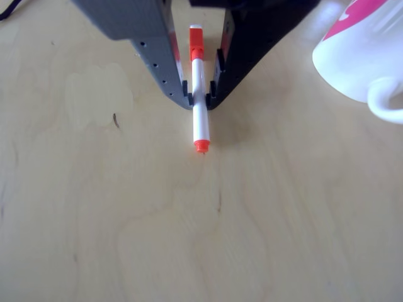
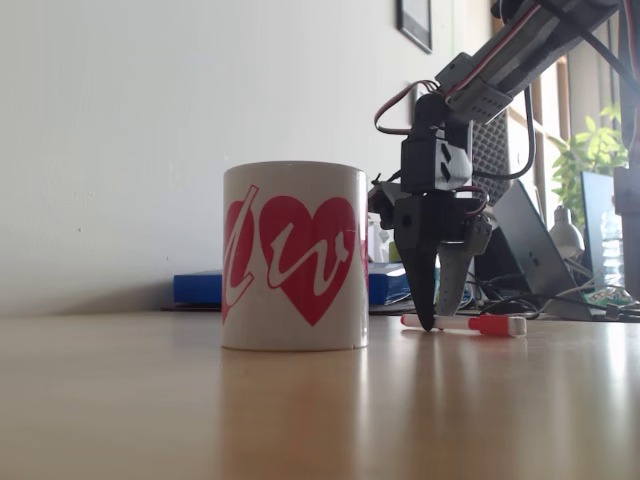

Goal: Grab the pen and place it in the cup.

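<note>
The pen [image 1: 200, 119] lies flat on the pale wooden table [image 1: 189, 226], orange-red cap toward the arm and small end plug pointing away. My gripper [image 1: 200, 99] straddles its white barrel, the grey finger [image 1: 165, 69] and the black finger [image 1: 236, 56] pressing it from both sides. In the fixed view the gripper [image 2: 438, 320] points straight down with its tips at the tabletop, and the pen [image 2: 470, 324] sticks out to the right. The white cup [image 2: 295, 255] with pink hearts stands upright left of the gripper; in the other view the cup [image 1: 362, 50] is at the top right, handle at the right edge.
Behind the cup lies a blue flat object [image 2: 195, 288]. A laptop and cables [image 2: 530, 250] and a plant [image 2: 590, 150] crowd the back right. Bare wood stretches in front of the pen.
</note>
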